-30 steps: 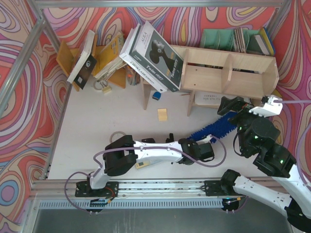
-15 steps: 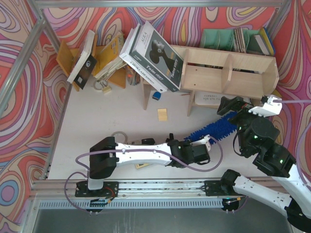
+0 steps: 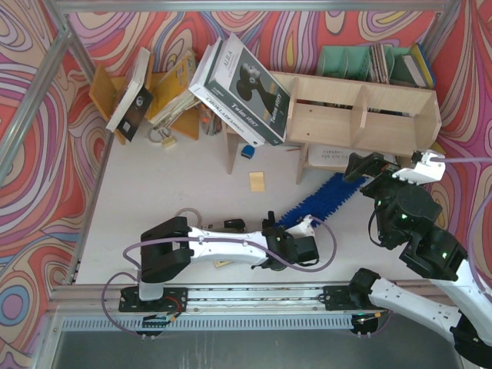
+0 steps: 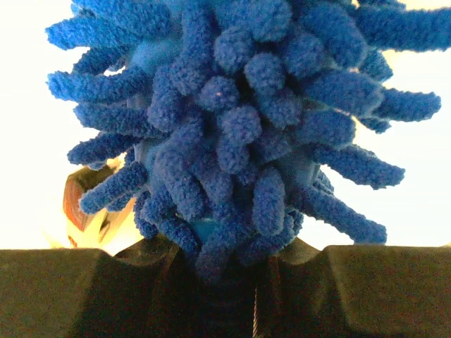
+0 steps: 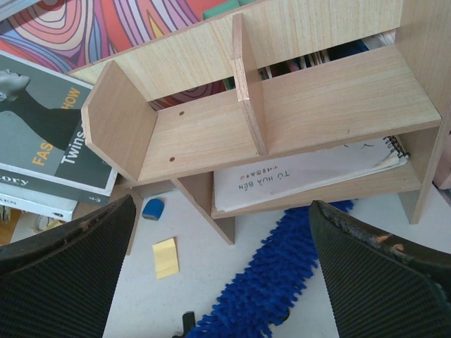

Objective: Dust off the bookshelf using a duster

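Note:
The bookshelf [image 3: 361,115] is a pale plywood unit at the back right, and it fills the top of the right wrist view [image 5: 282,120]. On the table in front of it the blue fluffy duster [image 3: 323,201] lies aslant, its far tip near the shelf's lower tier. My left gripper [image 3: 302,231] is shut on the duster's near end. In the left wrist view the bristly head [image 4: 239,127] rises straight out of the shut gripper [image 4: 232,264]. My right gripper [image 3: 367,171] hovers open above the duster's far end [image 5: 275,282], its fingers [image 5: 63,267] wide apart and holding nothing.
Large grey books [image 3: 242,81] lean on the shelf's left end. A white booklet [image 5: 303,176] lies in the lower tier. A yellow sticky note [image 3: 256,181] and a small blue block [image 3: 247,151] lie on the table. An orange book rack [image 3: 154,92] stands back left, green file holders [image 3: 346,61] behind the shelf.
My left arm has pulled back to the left and nearer its base, dragging the duster leftward along the table away from the right arm. The right gripper has stayed open and still.

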